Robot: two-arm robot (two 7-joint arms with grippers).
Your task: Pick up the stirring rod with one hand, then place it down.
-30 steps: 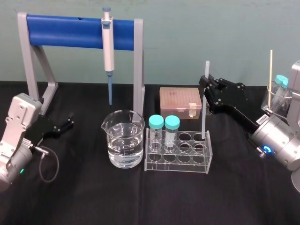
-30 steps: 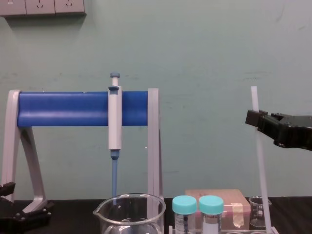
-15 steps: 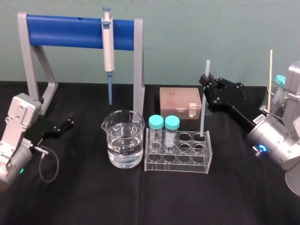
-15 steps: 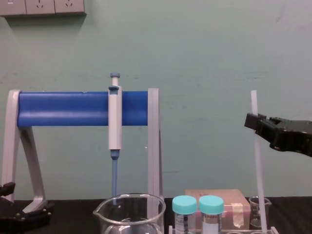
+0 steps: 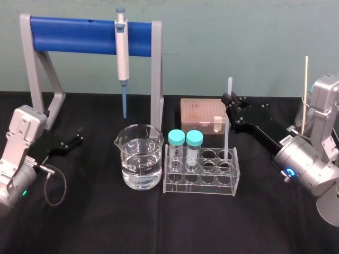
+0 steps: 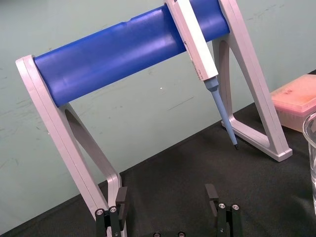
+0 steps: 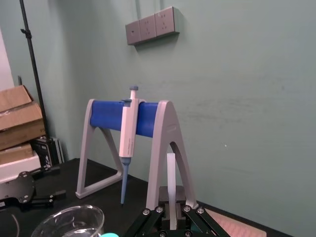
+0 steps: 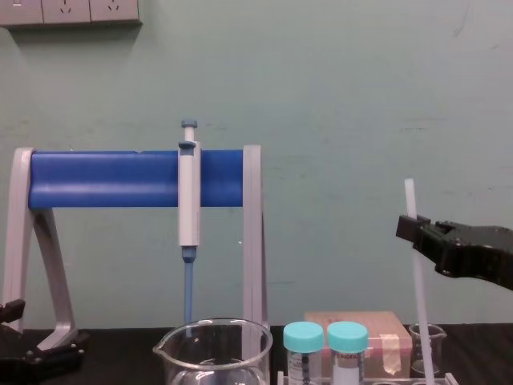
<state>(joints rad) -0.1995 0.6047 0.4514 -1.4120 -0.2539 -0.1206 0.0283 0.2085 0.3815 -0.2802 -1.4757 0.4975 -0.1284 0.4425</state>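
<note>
In the head view the stirring rod [image 5: 227, 135] stands upright, its foot in the rear right well of the clear rack [image 5: 200, 182]. The chest view shows its translucent-white top above the right tool [image 8: 410, 228], clenched on it. The left tool [image 5: 78, 136] lies released at the left.

Right arm extended, left parked.
Right gripper [image 5: 230, 100] reaches in from the table's [image 5: 106, 222] right edge, jaws closed on the stirring rod [image 5: 227, 135]; left gripper [image 5: 78, 136] sits near the left edge, jaws apart.
</note>
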